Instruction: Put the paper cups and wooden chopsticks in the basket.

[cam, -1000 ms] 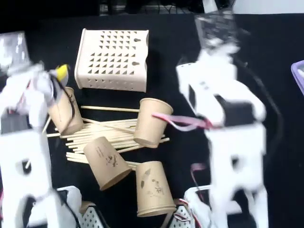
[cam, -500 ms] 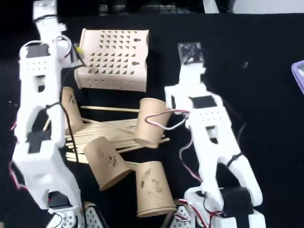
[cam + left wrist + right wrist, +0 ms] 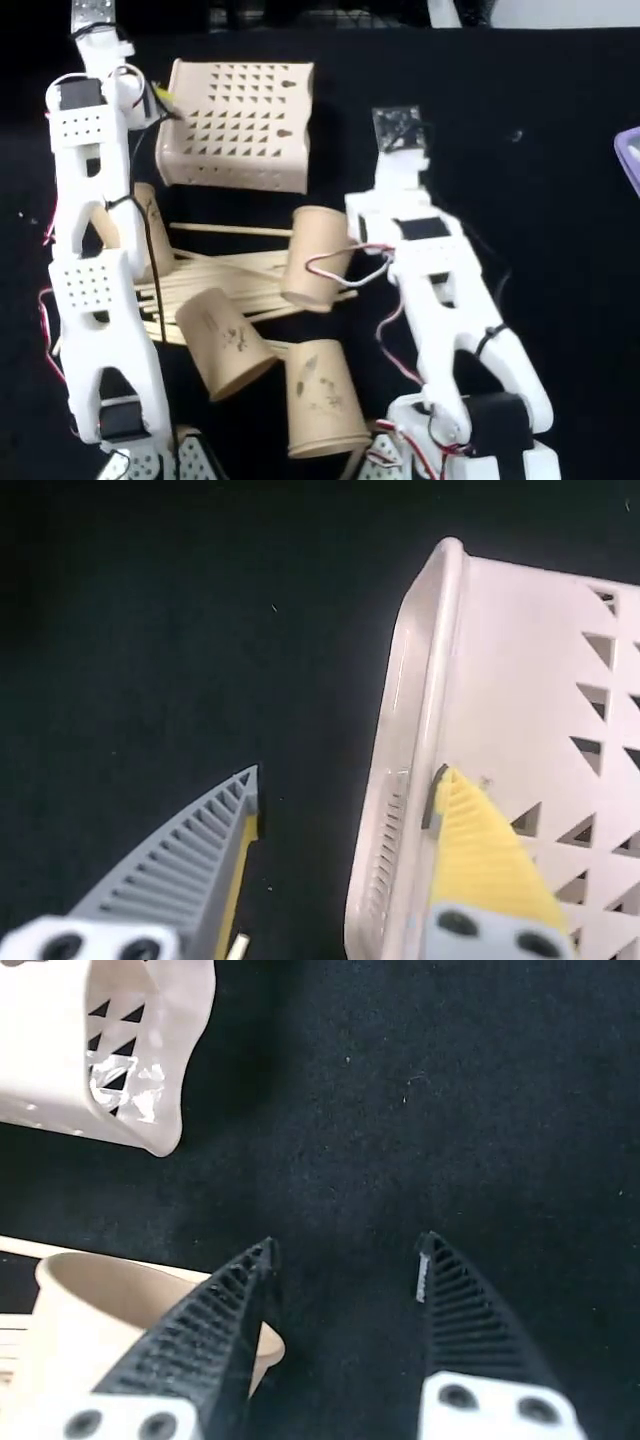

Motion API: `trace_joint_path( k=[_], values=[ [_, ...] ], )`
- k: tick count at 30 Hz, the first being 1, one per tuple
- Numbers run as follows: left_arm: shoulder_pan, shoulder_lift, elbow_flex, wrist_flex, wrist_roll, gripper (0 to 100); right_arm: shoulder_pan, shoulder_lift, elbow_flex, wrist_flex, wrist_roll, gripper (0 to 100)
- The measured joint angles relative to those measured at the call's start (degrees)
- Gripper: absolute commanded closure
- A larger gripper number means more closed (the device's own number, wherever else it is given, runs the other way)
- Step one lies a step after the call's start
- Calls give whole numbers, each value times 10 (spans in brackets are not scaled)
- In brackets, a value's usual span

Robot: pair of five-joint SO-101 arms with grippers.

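On the black table point(image 3: 560, 260), toward its far side, a cream basket point(image 3: 238, 125) is laid with a face pierced by triangular holes turned upward.

At the basket's left end the left pincer point(image 3: 345, 775) is held open. Its yellow finger is seen over the basket's edge and its grey finger over bare table just beside it, so the edge is placed between the two. Whether the basket is touched cannot be told.

To the right of the basket, and apart from it, the right pincer point(image 3: 345, 1243) is likewise spread open above bare table, with nothing gripped.

Four cups point(image 3: 322, 395) are found on their sides on the near side of the basket, all outside it. One cup point(image 3: 318, 255) is laid across the sticks with its rim toward the far side, just beside the right arm and close to one dark finger of that pincer. Another cup point(image 3: 150, 230) is partly hidden behind the left arm. A third cup point(image 3: 225, 340) is tilted at the near edge of the pile, and the fourth lies nearest the arms' bases.

Between and beneath the cups the chopsticks point(image 3: 225, 280) are spread in a loose heap, well apart from both pincers.
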Motion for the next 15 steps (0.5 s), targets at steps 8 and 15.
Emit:
trace_joint_path(
  k=[8, 15],
  values=[
    [-31, 82, -146, 56, -79, 730, 0, 0, 0, 0, 0, 786],
    [-103, 157, -204, 64, -88, 730, 0, 0, 0, 0, 0, 786]
  ],
)
